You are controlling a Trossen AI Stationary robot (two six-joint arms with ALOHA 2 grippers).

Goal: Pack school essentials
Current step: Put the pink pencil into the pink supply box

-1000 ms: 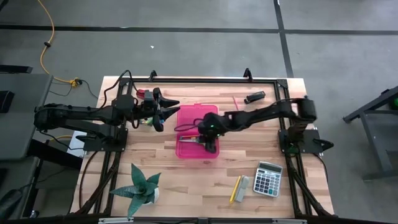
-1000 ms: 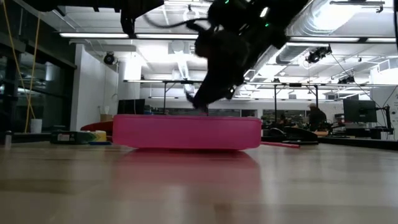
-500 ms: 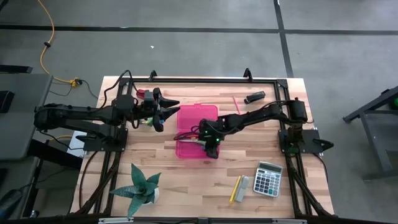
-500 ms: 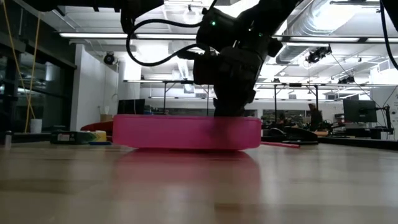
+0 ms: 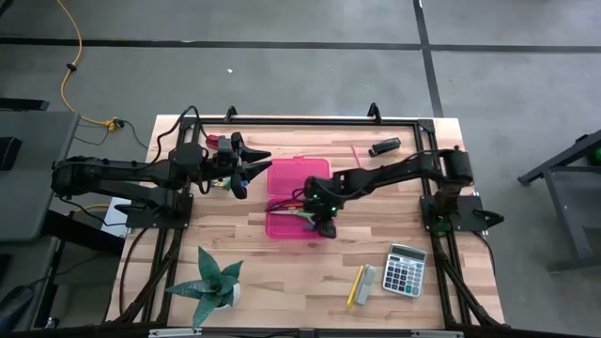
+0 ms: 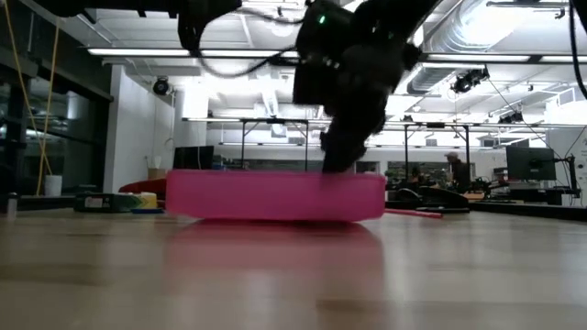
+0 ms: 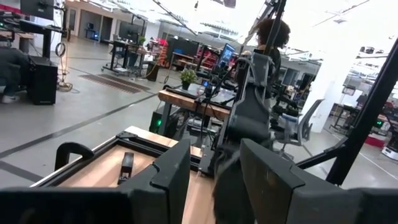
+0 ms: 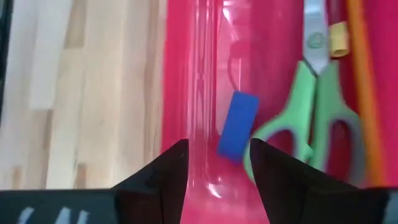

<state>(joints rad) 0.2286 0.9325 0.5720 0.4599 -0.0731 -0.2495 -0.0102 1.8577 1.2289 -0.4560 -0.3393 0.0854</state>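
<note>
The pink case (image 5: 299, 197) lies open on the table's middle. My right gripper (image 5: 324, 219) hangs over its near right part, fingers open and pointing down (image 8: 217, 165). Just ahead of the fingers, on the case floor, lies a tiny blue piece (image 8: 237, 124), beside green-handled scissors (image 8: 311, 118) and an orange pencil (image 8: 359, 68). My left gripper (image 5: 246, 164) waits open above the table at the case's left side. A yellow pencil (image 5: 355, 284) and a grey block (image 5: 368, 278) lie on the near right of the table, and a pink pencil (image 5: 355, 155) lies far right of the case.
A calculator (image 5: 407, 269) sits near the right near corner and a green spiky plant (image 5: 211, 286) at the near left. A black oblong item (image 5: 383, 146) lies at the far right. Greenish and red items (image 5: 221, 183) sit under the left gripper. Bare wood lies between case and near edge.
My right gripper has stayed over the case. It has shifted slightly toward the table's right and near edges, and its wrist has turned. In the low view it dipped toward the case wall and now stands tilted just above it.
</note>
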